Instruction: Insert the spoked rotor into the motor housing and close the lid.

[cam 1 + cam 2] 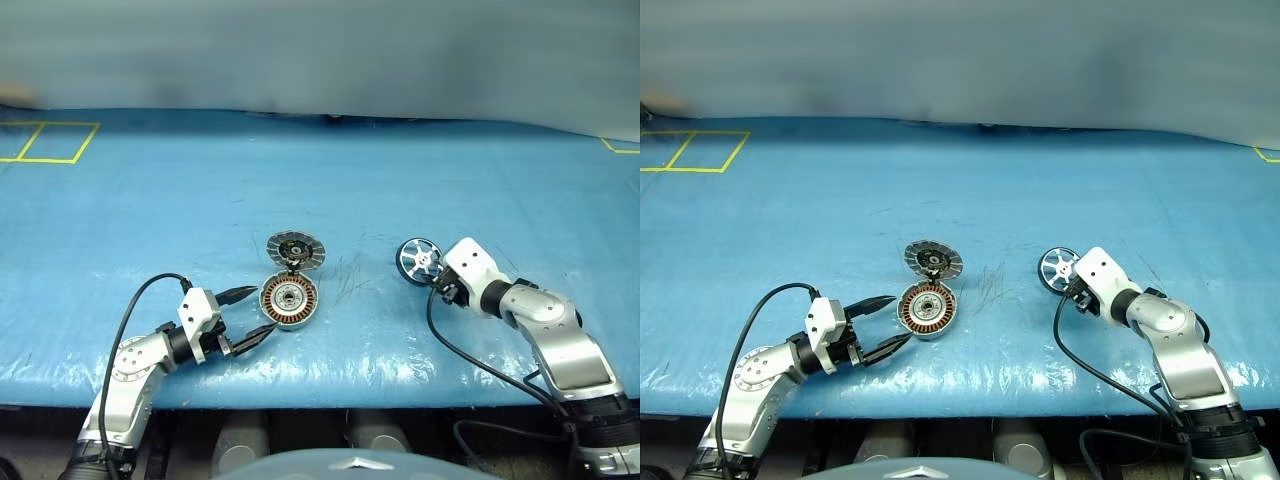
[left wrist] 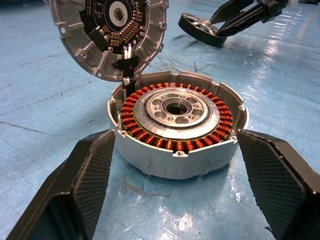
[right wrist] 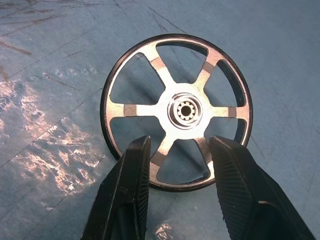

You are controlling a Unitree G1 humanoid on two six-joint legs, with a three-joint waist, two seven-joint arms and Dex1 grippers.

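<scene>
Right now my right gripper (image 3: 177, 155) straddles the spoked rotor's rim, not yet closed; left jaws gape around the motor housing (image 2: 176, 125) — carry it level, centre hub over bore.

A table (image 1: 150, 200) under a glossy blue sheet carries everything; yellow tape outlines (image 1: 48, 141) mark its far left corner, well apart from the parts; near the front edge, about midway across, lies the motor housing (image 1: 289, 301), copper windings facing up; the lid (image 1: 296, 249) lies just behind the housing, joined to it, segmented face up; the spoked rotor (image 1: 419, 260) is to the right of the housing, apart from it; fine scratches (image 1: 350, 275) mark the sheet between housing and rotor.
</scene>
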